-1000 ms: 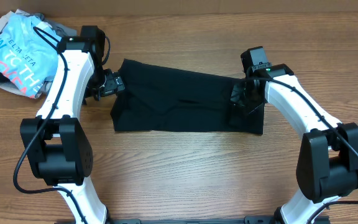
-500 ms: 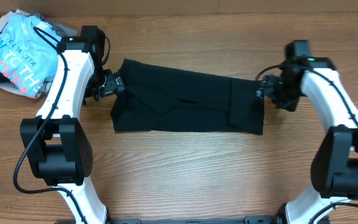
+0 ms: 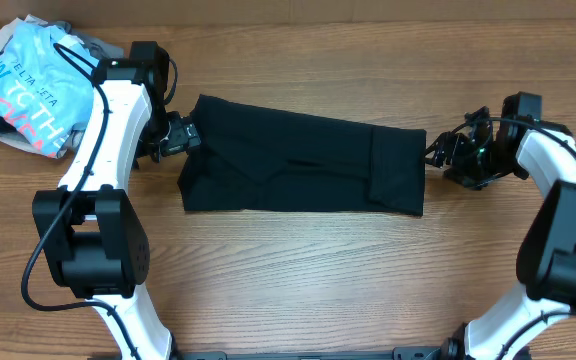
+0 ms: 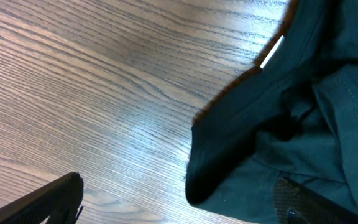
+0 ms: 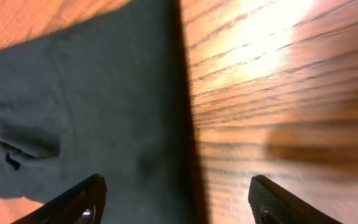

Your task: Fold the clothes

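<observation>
Black T-shirt (image 3: pixel 303 170), folded into a long band, flat at centre of wooden table (image 3: pixel 298 270). Left gripper (image 3: pixel 185 137), fingers wide apart, at its 9 o'clock end. Right gripper (image 3: pixel 438 152), fingers apart, just beyond its 3 o'clock edge. Light blue T-shirt (image 3: pixel 23 85) heaped at 10 o'clock.

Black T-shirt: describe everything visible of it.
The black T-shirt is plain, soft-looking cloth, folded into a long band lying flat on the wooden table, slightly slanted, with overlapping layers and a few creases. A small white label peeks out near its left end. That end lies below the open fingers of the left end effector. The right end effector, open, sits just off its right edge, not gripping it.
</observation>
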Controlling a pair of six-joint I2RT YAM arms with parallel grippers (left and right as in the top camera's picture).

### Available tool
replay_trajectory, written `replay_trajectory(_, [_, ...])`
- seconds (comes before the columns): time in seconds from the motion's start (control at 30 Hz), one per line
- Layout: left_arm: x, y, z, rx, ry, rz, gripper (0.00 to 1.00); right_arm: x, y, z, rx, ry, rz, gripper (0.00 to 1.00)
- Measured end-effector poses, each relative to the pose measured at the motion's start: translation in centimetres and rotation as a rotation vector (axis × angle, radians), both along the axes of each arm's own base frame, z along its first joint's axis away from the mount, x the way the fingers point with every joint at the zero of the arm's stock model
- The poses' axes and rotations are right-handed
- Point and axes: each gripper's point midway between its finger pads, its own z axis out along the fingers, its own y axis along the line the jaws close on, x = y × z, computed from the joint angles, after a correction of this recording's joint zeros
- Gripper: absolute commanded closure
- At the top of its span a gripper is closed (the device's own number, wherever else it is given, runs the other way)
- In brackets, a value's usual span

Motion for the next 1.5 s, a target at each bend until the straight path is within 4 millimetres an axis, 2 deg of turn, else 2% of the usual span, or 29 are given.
replay_trajectory(0.03, [0.0,0.0,0.0,0.000,-0.001,0.000,0.00,-0.1,0.2,-0.6,0.017,0.013,0.004,0.23])
replay_trajectory(0.17, [0.0,0.0,0.0,0.000,0.000,0.000,0.00,0.1,1.3,-0.8,0.103,0.007,0.017,0.26])
replay_trajectory(0.2, [0.0,0.0,0.0,0.000,0.002,0.000,0.00,0.2,1.7,-0.8,0.128,0.005,0.021,0.29])
replay_trajectory(0.23, [0.0,0.0,0.0,0.000,0.001,0.000,0.00,0.3,2.0,-0.8,0.146,0.004,0.025,0.35])
replay_trajectory(0.3, [0.0,0.0,0.0,0.000,0.002,0.000,0.00,0.4,2.7,-1.1,0.178,0.007,0.040,0.56])
replay_trajectory(0.37, [0.0,0.0,0.0,-0.001,0.001,0.000,0.00,0.2,3.7,-1.6,0.204,0.027,0.051,0.71])
replay_trajectory(0.4, [0.0,-0.1,0.0,-0.003,0.001,0.000,0.00,0.1,4.0,-1.8,0.216,0.040,0.049,0.74])
replay_trajectory(0.5, [0.0,-0.1,0.0,-0.006,0.001,0.000,0.00,-0.1,5.2,-2.4,0.224,0.060,0.070,0.95])
replay_trajectory(0.67, [0.0,-0.1,0.0,-0.008,0.002,0.000,0.00,0.0,5.5,-2.7,0.218,0.095,0.034,0.96])
replay_trajectory(0.8, [0.0,-0.1,0.0,-0.008,0.002,0.000,0.00,-0.4,4.6,-2.6,0.182,0.156,-0.007,0.96])
replay_trajectory(0.9, [0.0,-0.1,0.0,-0.008,-0.001,0.000,0.00,-0.6,2.8,-2.5,0.119,0.191,-0.051,0.96])
replay_trajectory(1.1, [0.2,-0.1,0.0,-0.008,-0.009,0.000,0.00,-1.6,-2.4,-1.9,-0.144,0.223,-0.139,0.96])
replay_trajectory(1.23, [0.4,-0.1,0.0,-0.008,-0.017,0.000,0.00,-1.5,-4.4,0.2,-0.295,0.183,-0.170,0.96])
replay_trajectory(1.3, [0.5,-0.2,0.0,-0.012,-0.019,0.000,0.00,-1.2,-4.5,1.5,-0.355,0.148,-0.168,0.96])
replay_trajectory(1.37, [0.6,-0.4,0.0,-0.021,-0.024,0.000,0.00,-0.9,-3.7,2.7,-0.404,0.109,-0.143,0.96])
replay_trajectory(1.5, [0.7,-0.7,-0.1,-0.041,-0.028,0.000,0.00,-0.6,-1.0,3.2,-0.459,0.084,-0.080,0.96])
